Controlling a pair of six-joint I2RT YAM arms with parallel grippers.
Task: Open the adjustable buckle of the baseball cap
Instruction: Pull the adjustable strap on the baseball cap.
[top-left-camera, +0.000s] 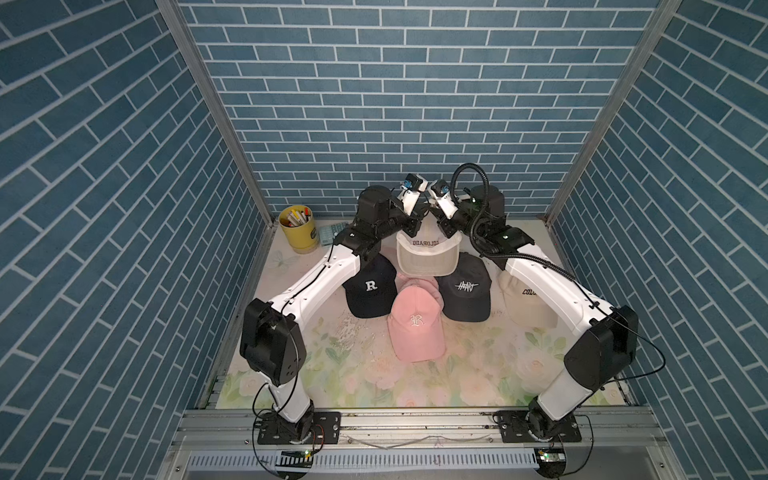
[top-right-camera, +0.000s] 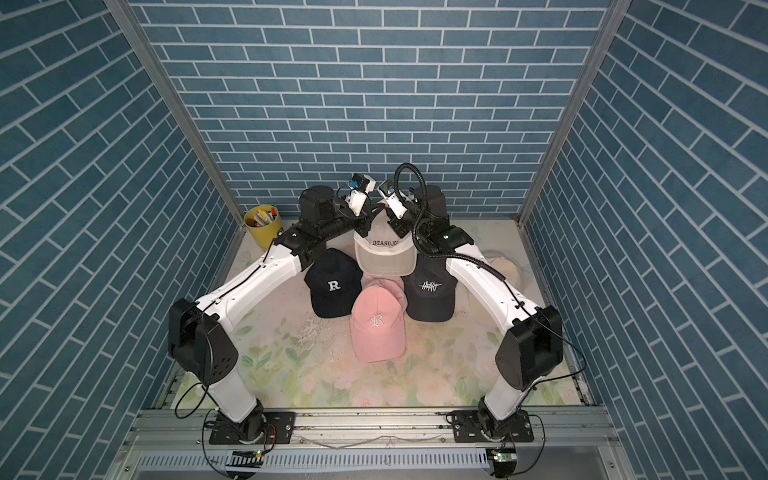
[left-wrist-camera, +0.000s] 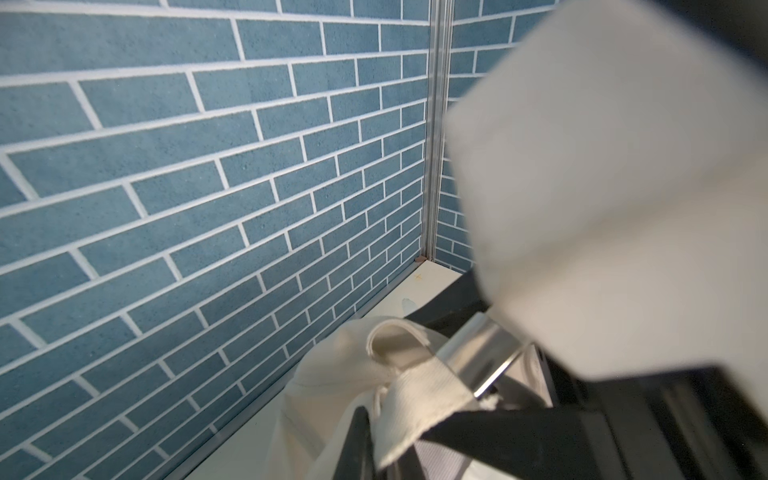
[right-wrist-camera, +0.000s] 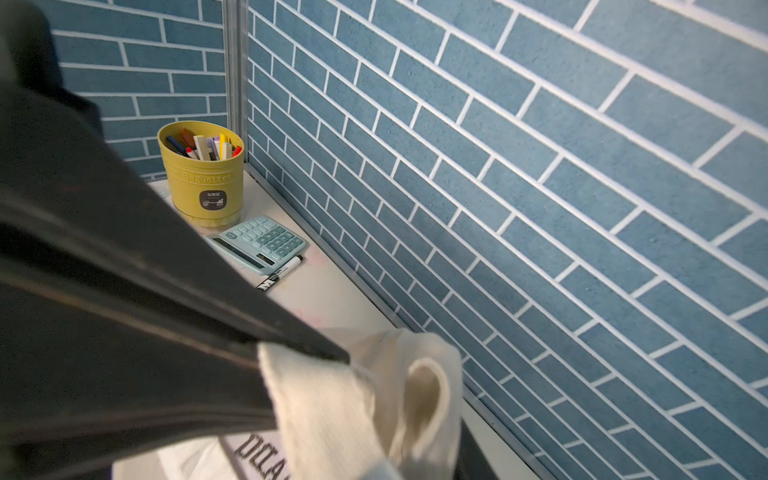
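I see the table (top-left-camera: 353, 374) w/ a flower mat on it. My L arm (top-left-camera: 316, 282) and R arm (top-left-camera: 552, 291) both reach to the back and meet over the white cap (top-left-camera: 428, 259).

The white cap is at the back middle of the table, near the back wall. Its brim points toward me and its back end is up at the two grippers. In front of it lie a navy cap (top-left-camera: 370, 291), a pink cap (top-left-camera: 417, 332) and a black cap (top-left-camera: 465, 295), all close together. The pink cap is nearest me. A cream cap (top-left-camera: 528, 307) lies partly under the R arm.

A yellow cup (top-left-camera: 297, 235) full of pens stands in the back corner on the L side. A calc (right-wrist-camera: 264, 243) lies just beside it.

The L gripper (top-left-camera: 417, 222) is clenched on the strap (left-wrist-camera: 419, 411). In the L wrist view the strap comes out from btwn its fingers and loops up. The R gripper (top-left-camera: 441, 224) is closing on cloth of the white cap. In the R wrist view the cloth sticks out from btwn its dark fingers.

A marker (right-wrist-camera: 280, 272) lies just beside the calc. The shiny buckle (left-wrist-camera: 482, 353) sits on the strap, right by the L gripper. I can't tell if the buckle is open or closed.
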